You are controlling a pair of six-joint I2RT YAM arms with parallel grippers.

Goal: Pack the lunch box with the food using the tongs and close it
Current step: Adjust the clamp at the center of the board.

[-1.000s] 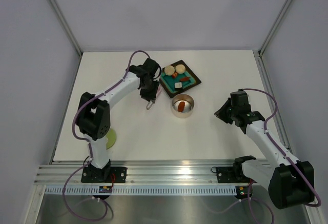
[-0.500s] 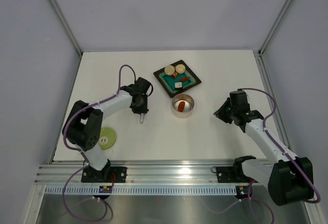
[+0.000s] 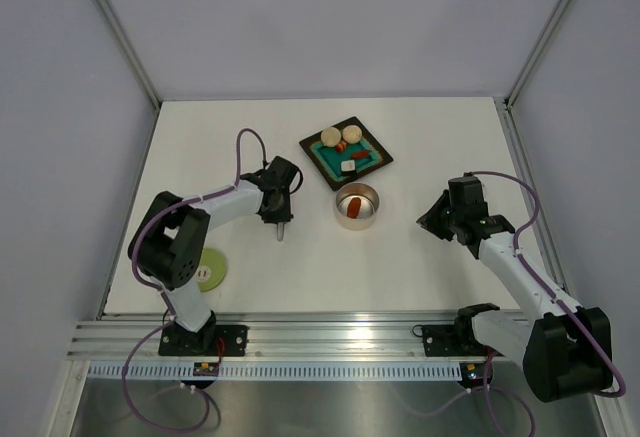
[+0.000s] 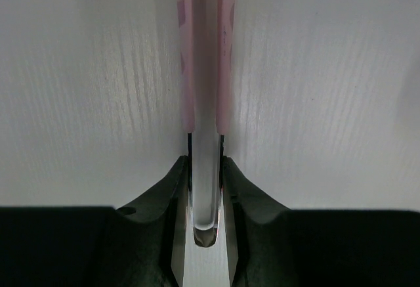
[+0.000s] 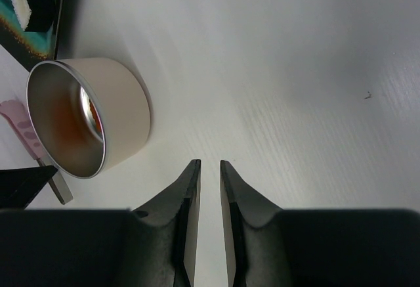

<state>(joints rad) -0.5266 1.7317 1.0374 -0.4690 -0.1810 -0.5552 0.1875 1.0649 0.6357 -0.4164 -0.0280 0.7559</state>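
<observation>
Slipping tongs (image 4: pixel 205 70) = main risk

They're clamped in left gripper (image 4: pixel 205 162), arms squeezed nearly together w/ nothing btwn; tips unseen. Lunch box (image 5: pixel 125 113) sits to its right, food (image 3: pixel 329 137) on tray (image 3: pixel 317 167) just beyond. Thin handle may twist, dropping pieces outside.

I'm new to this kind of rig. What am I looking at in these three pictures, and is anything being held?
Two robot arms are bolted at the near edge of a white table. The wide picture looks down from above; the other two come from a camera on each wrist. The left gripper is shut on slim pink tongs. The right gripper stands slightly open and holds nothing. On the table are a round steel tin with one red-orange piece inside, a teal tray of toy food, and a pale green lid near the left arm.
</observation>
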